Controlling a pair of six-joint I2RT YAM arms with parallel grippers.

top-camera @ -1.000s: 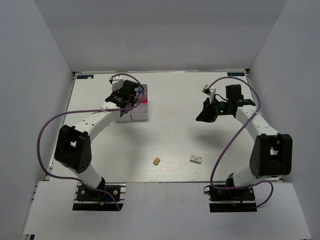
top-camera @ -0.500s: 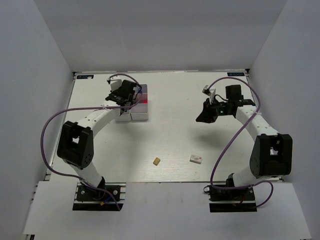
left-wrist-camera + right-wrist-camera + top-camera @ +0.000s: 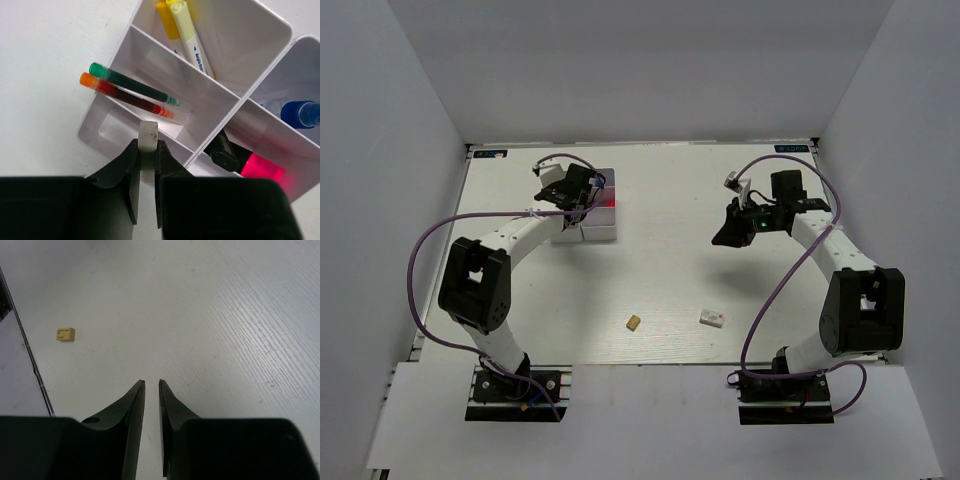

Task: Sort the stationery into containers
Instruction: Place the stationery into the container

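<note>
My left gripper (image 3: pixel 576 190) (image 3: pixel 147 146) is shut on a small white eraser (image 3: pixel 148 132) and holds it over the near-left corner compartment of the white organiser (image 3: pixel 599 229) (image 3: pixel 165 67). The organiser holds a green pen (image 3: pixel 133 85) and an orange-red pen (image 3: pixel 125 95), yellow-tipped markers (image 3: pixel 192 42), a blue-capped glue bottle (image 3: pixel 300 114) and a black highlighter with a pink cap (image 3: pixel 246 162). My right gripper (image 3: pixel 726 237) (image 3: pixel 151 382) is empty above bare table, its jaws almost together. A tan eraser (image 3: pixel 634 322) (image 3: pixel 65 334) and a white eraser (image 3: pixel 712 318) lie near the table's front edge.
Grey walls enclose the white table on three sides. The table's front edge (image 3: pixel 30 360) shows as a dark strip in the right wrist view. Purple cables loop beside both arms.
My left gripper has moved slightly down over the organiser, still holding the white eraser. The right arm has not moved.
</note>
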